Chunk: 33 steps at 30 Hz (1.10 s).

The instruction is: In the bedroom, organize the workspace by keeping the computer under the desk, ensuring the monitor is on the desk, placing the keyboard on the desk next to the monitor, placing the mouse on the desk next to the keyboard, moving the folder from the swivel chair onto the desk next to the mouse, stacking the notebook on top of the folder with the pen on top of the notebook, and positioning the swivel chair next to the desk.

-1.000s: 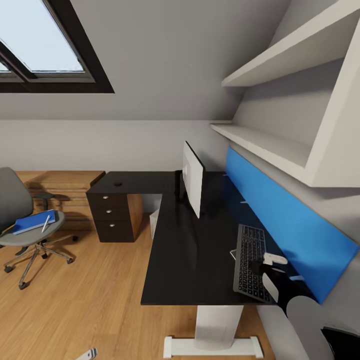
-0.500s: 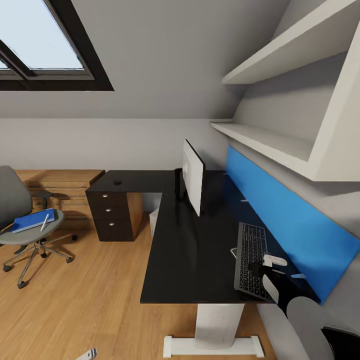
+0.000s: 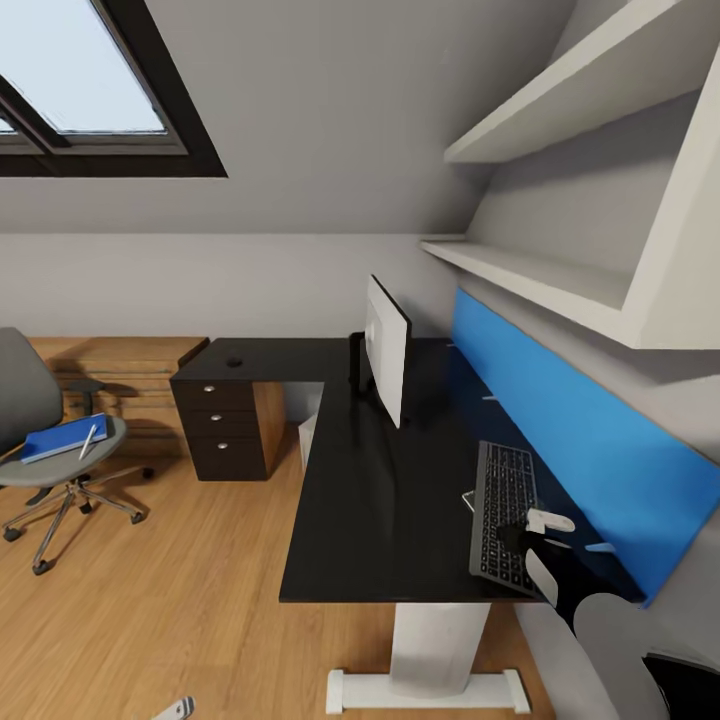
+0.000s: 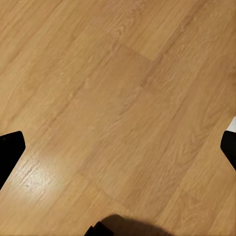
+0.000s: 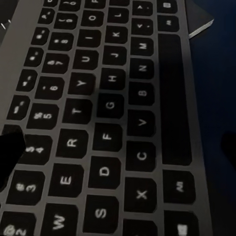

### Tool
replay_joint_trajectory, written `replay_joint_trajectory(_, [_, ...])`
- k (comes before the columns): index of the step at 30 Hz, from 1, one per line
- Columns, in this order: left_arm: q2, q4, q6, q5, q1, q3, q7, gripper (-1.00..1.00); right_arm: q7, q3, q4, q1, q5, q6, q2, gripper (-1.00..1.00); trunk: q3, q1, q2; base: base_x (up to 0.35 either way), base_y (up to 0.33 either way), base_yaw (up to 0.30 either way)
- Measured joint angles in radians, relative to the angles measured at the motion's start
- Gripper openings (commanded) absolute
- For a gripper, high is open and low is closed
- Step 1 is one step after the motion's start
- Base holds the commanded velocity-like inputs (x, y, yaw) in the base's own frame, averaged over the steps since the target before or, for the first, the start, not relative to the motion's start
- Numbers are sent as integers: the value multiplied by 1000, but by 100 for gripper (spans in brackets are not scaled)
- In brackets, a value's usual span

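The black-topped desk (image 3: 370, 500) carries the monitor (image 3: 385, 362), seen edge-on, and the keyboard (image 3: 503, 515) near the blue back panel. My right gripper (image 3: 540, 546) hovers open just above the keyboard (image 5: 108, 113), its dark fingertips (image 5: 7, 152) at the key rows' sides. A dark grey notebook (image 5: 200, 22) corner peeks from under the keyboard's far end. The swivel chair (image 3: 25, 400) stands apart at the left, with the blue folder (image 3: 60, 438) and white pen (image 3: 88, 441) on its seat. A pale computer (image 3: 308, 440) shows under the desk. My left gripper (image 4: 118, 147) hangs open over bare floor. The mouse is out of view.
A black three-drawer unit (image 3: 225, 425) closes the desk's left end, with a light wooden chest (image 3: 130, 385) behind the chair. White wall shelves (image 3: 540, 280) overhang the desk's right side. Wood floor (image 3: 170, 600) spreads between chair and desk.
The whole view has drifted slightly, so the chair sits a bit further left in the picture. Neither gripper nor any object has visibly moved.
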Motion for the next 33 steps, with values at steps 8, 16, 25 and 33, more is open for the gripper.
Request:
replay_joint_trajectory(8, [0, 0, 0, -1, 0, 0, 0, 100, 0, 0, 0, 0, 0, 1, -1, 100, -13, 15, -28, 0, 0, 0])
replay_joint_trajectory(16, [0, 0, 0, 0, 0, 0, 0, 100, 8, -10, -1, 0, -16, 1, -3, 100, -13, 15, -28, 0, 0, 0])
replay_joint_trajectory(25, [0, 0, 0, 1, 0, 0, 0, 100, 39, -18, -1, 0, -98, 0, -21, 100, -13, 15, -28, 0, 0, 0])
replay_joint_trajectory(33, [0, 0, 0, 1, 0, 0, 0, 100, 80, -19, 1, 0, -166, 1, -49, 100, -13, 15, -28, 0, 0, 0])
